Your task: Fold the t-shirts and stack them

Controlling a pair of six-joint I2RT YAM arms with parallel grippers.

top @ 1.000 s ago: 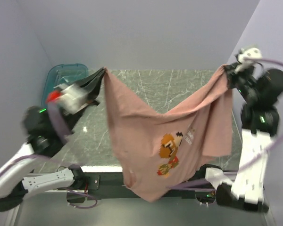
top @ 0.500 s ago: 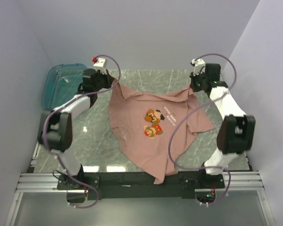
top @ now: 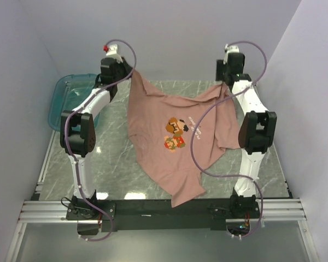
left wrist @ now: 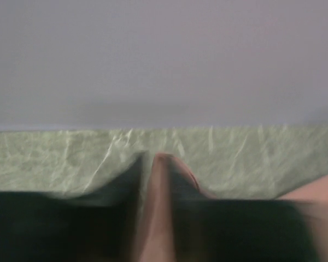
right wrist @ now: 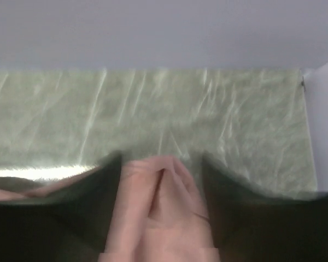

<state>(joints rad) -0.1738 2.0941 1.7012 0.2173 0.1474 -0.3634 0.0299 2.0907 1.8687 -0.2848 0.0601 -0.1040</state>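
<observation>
t-shirt [top: 153,117]: dusty-pink soft cotton, rumpled, spread on the table, far corners lifted, pixel-character print [top: 175,134] face up
left gripper [left wrist: 150,159]: fingers narrow, pinching a thin pink fold
right gripper [right wrist: 161,164]: fingers partway apart, cloth bunched between; can't tell if gripped
table [top: 109,158]: glossy grey-green veined marble
tray [top: 57,101]: teal translucent plastic, rounded corners, far left

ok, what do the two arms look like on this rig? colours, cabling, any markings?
The left arm and right arm match: white links with black joint housings. A mauve cable loops loosely along each one. The left gripper and right gripper are black, and the left wrist carries a small red tip. No markings are readable.
</observation>
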